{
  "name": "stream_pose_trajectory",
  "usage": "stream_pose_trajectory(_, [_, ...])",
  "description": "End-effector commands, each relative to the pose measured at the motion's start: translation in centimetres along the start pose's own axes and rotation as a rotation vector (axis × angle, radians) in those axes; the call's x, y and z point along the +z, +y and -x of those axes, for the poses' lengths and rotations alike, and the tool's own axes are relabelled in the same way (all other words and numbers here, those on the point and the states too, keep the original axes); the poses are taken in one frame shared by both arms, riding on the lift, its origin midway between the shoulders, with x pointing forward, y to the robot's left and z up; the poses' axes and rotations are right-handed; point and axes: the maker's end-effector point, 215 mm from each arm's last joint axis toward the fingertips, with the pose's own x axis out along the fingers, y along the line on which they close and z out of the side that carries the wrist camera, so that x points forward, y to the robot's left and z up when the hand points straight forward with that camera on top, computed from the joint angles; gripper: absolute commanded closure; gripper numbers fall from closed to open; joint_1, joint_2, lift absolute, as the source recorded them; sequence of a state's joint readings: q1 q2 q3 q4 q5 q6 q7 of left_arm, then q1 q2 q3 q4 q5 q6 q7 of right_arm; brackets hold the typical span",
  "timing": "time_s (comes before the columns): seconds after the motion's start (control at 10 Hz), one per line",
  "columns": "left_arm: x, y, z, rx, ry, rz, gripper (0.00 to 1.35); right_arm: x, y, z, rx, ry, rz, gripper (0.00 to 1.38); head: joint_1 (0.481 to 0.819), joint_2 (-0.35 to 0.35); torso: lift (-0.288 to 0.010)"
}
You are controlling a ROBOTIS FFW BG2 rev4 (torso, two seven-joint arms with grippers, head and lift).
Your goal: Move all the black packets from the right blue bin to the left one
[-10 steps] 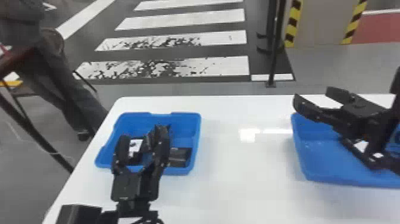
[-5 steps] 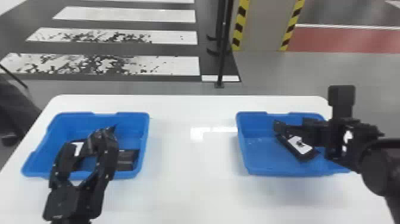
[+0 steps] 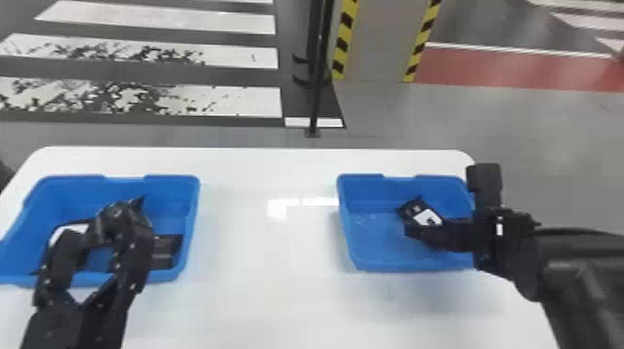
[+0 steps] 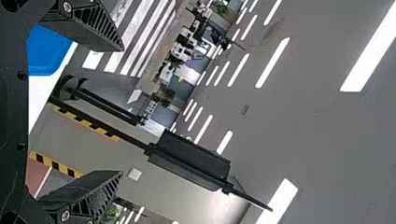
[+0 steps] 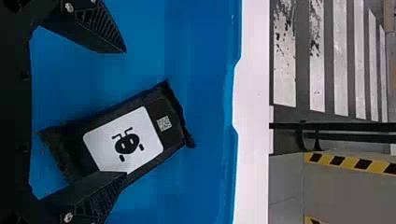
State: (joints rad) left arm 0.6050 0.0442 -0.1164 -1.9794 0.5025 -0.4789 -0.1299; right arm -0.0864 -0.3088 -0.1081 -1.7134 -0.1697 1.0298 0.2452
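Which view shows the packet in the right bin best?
Right wrist view: packet up close, white label clear, only a near edge covered by the right gripper's finger. Head view: smaller, partly hidden behind that gripper.

A black pole (image 3: 317, 93) stands beyond the far edge of a white table (image 3: 269, 260), worn crosswalk stripes (image 3: 241, 100) past its left half, yellow-and-black hazard bands (image 3: 342, 42) past its right half, red flooring (image 3: 510, 69) past its far right corner.
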Motion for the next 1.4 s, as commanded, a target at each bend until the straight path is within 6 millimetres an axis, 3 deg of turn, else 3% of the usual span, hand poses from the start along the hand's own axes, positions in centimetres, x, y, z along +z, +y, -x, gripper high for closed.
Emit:
stream_pose_trajectory(0.0, [-0.1,-0.3,-0.1,-0.009,0.002,0.002,0.1,-0.7,-0.7,-0.4,-0.013,0.017,-0.004,0.09,0.695,-0.156,-0.14])
stream_pose_trajectory(0.6, [-0.3,-0.1,0.1,-0.006,0.01,-0.001,0.1,-0.4,-3.4,-1.1,-0.055,-0.001,-0.05,0.09,0.695,-0.192,-0.14])
stream_pose_trajectory(1.0, [-0.2,0.0,0.0,-0.004,0.007,-0.004,0.1,-0.6,-3.3,-1.4,-0.053,0.0,-0.057,0.17,0.695,-0.197,-0.14])
stream_pose_trajectory(1.2, [-0.1,0.1,0.0,-0.004,0.005,-0.006,0.1,-1.5,-3.2,-1.7,-0.044,0.028,-0.075,0.47,0.695,-0.195,-0.14])
stream_pose_trajectory(1.3, [0.1,0.2,0.0,-0.002,0.002,-0.008,0.1,-2.1,-3.0,-1.9,-0.034,0.046,-0.09,0.82,0.695,-0.194,-0.14])
